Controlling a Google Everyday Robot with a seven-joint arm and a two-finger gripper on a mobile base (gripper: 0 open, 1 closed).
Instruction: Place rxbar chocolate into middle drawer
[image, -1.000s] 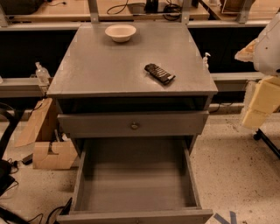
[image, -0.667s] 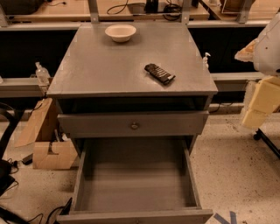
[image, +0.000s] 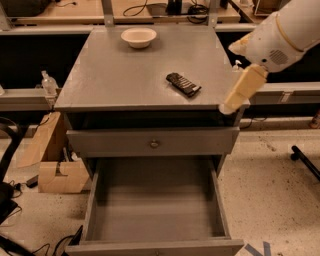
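Observation:
The rxbar chocolate, a dark flat bar with pale lettering, lies on the grey cabinet top, right of centre. The middle drawer, a deep grey box, is pulled out wide open below, and its grey interior holds nothing. My white arm reaches in from the upper right. Its cream-coloured gripper hangs by the cabinet top's front right corner, right of the bar and apart from it, holding nothing that I can see.
A cream-white bowl stands at the back of the cabinet top. A shallower shut drawer with a round knob sits above the open one. Cardboard boxes and a bottle are at the left. A black chair leg lies at the right.
My arm and gripper have swung left, from beside the cabinet to its front right corner, closer to the bar. The bar, bowl and drawers have not moved.

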